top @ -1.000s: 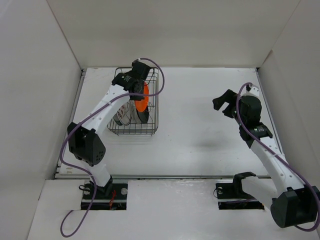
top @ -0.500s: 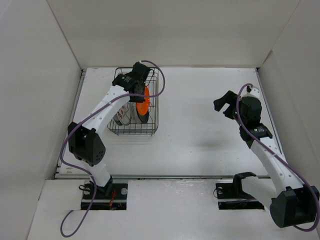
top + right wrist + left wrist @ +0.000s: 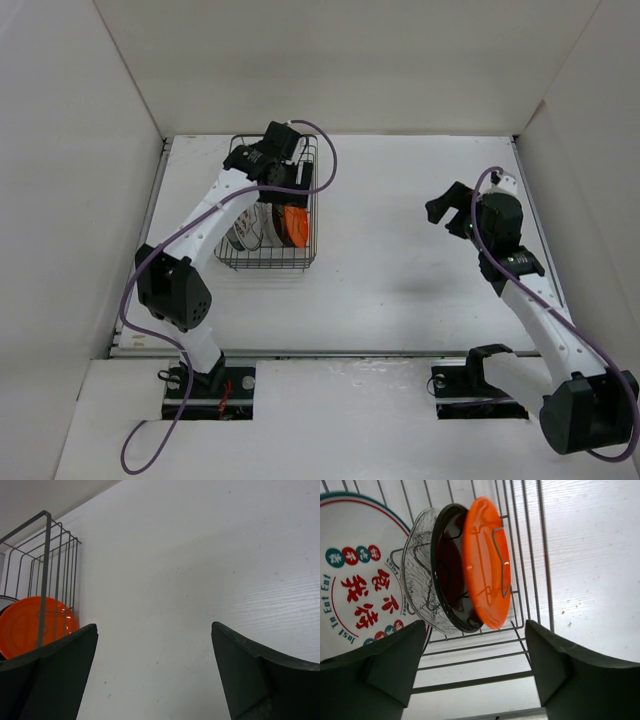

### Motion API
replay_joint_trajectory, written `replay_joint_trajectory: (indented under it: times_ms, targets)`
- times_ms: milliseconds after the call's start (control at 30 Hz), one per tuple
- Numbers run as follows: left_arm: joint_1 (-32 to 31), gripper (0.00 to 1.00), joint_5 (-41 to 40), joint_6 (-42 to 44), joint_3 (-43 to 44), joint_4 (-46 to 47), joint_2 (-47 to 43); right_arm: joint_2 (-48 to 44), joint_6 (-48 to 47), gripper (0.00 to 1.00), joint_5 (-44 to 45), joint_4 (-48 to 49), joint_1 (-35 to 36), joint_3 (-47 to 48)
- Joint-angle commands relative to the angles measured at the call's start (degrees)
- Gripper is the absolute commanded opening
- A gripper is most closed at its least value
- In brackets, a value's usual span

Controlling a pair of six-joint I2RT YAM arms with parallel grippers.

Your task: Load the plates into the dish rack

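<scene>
Plates [image 3: 487, 562] upright in dish rack [image 3: 470, 681] beyond spread left fingers [image 3: 375, 675]

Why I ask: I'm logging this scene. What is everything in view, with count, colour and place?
Dish rack: one, dark grey wire, left side of the table, toward the back.
Orange plate: one, on edge in the rack, outermost.
Black plate: one, glossy, beside the orange one.
Clear plate: one, see-through, beside the black one.
White plate: one, red lettering, beside the clear one.
Table: one, white.
Cables: two, purple, one along each arm.
Left gripper: black, open, empty, over the rack.
Right gripper: black, open, empty, above bare table.
</scene>
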Motion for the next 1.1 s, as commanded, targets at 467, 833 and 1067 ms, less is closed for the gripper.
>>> replay_joint_trajectory:
  times_ms: [467,833,1067]
  targets:
    - [18.17,1.0,2.39,10.31,9.71,8.86,-18.42,-3.38,-10.79,1.0,12.85,-28.29,9.82,29.76]
    - [25.83,1.0,-3.23,12.18,1.28,7.31,-41.79,-7.51,-12.81,1.0,19.97,-42.36,10.36,42.06]
    - [25.83,1.0,-3.23,10.94,-1.62,4.22,-48.83,-8.66,-13.87,1.0,20.5,-45.53,11.59,47.26]
